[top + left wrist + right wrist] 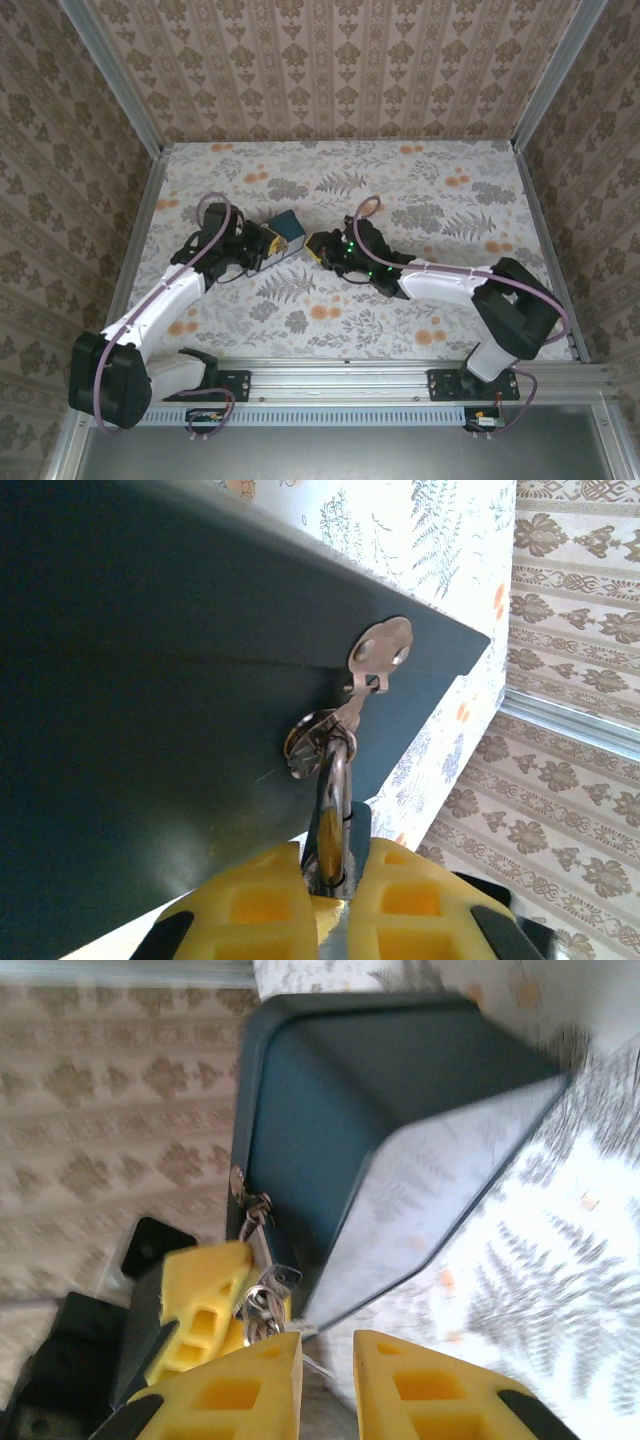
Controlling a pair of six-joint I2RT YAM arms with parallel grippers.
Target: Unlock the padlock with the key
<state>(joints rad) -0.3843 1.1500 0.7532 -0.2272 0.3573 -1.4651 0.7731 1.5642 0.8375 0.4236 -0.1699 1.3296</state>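
Nothing readable here, folks: no text, numbers or logos anywhere. The padlock point(335, 815) is too small and blurry to make out any stamp on it, and the dark blue tin point(330, 1110) has no lettering I can pick out on the sides facing the cameras.

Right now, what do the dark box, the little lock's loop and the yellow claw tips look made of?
Box: probably painted metal, smooth matte dark teal. Padlock shackle: bare metal, mirror-bright. Left claw's fingertips: matte yellow plastic, seemingly, with moulded pockets.
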